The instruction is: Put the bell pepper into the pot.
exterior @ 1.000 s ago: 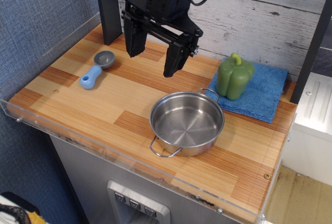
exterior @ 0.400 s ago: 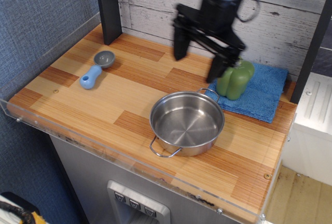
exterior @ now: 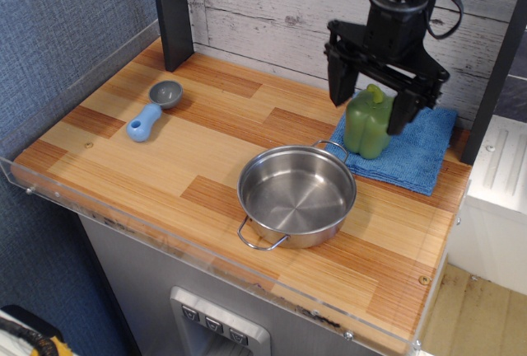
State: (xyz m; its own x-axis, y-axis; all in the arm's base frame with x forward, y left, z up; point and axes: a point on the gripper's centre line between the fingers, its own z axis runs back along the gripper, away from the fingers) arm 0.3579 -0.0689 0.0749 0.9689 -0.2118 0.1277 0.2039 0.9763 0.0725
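The green bell pepper (exterior: pixel 368 126) stands upright on a blue cloth (exterior: pixel 413 152) at the back right of the wooden counter. My black gripper (exterior: pixel 370 98) hangs open right above it, one finger (exterior: pixel 339 84) to the pepper's left and the other finger (exterior: pixel 404 107) to its right, level with the stem. The fingers do not touch the pepper. The shiny steel pot (exterior: pixel 296 195) with two wire loop handles sits empty in front of the pepper, near the counter's middle.
A small grey-and-blue scoop (exterior: pixel 153 110) lies at the back left. A dark post (exterior: pixel 172 11) stands at the back left, another dark post (exterior: pixel 496 67) at the right edge. A clear acrylic rim (exterior: pixel 165 236) lines the counter's front.
My gripper has moved right across the counter, from above the middle back to over the pepper, staying open. The pepper, pot and scoop have not moved.
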